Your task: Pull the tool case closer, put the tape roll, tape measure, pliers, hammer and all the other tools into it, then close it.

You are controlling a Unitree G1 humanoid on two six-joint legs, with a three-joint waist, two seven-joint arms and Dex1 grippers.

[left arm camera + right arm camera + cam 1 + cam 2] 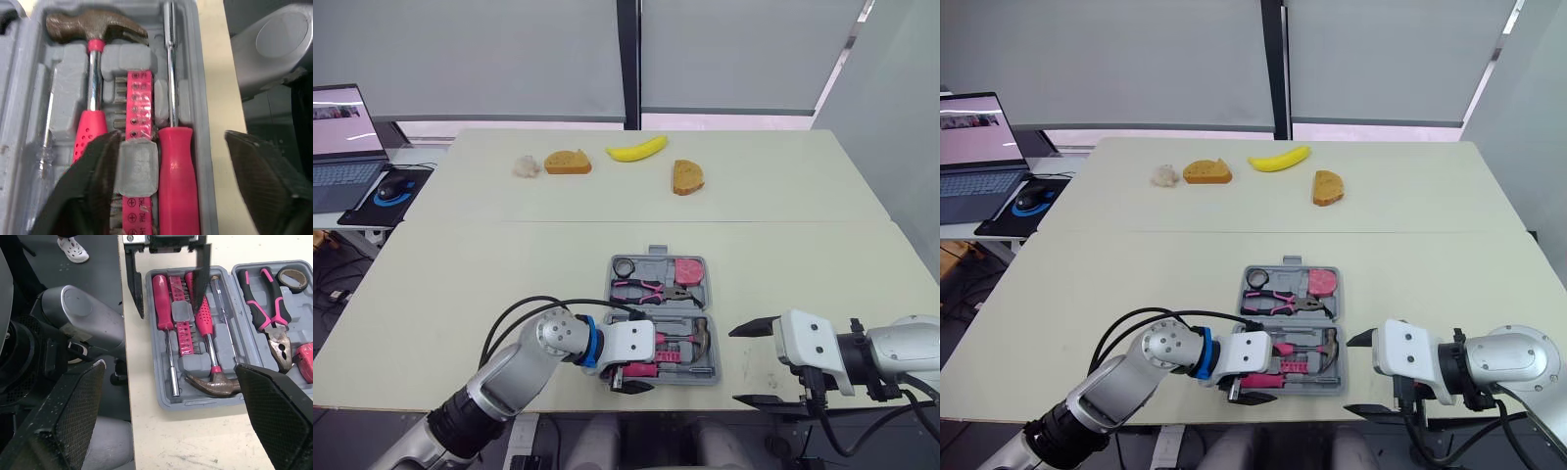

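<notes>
Fingers (88, 186) of my left gripper (171, 142) are spreading apart over the near half of the open tool case (713, 370), one hanging above the hammer (93, 29), the other just off the case's edge, gripping nothing. My right gripper (754, 362) is hovering wide open just right of the case. That case is sitting at the near edge of the table (509, 274), holding the screwdriver (176, 171), pliers (651, 289), tape roll (624, 266) and tape measure (688, 270). Far across, a banana (636, 150) is lying.

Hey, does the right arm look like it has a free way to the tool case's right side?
Probably yes. The right gripper hangs, jaws apart, just right of the tool case, with bare table between them. The left gripper sits over the case's near left corner, out of that path.
</notes>
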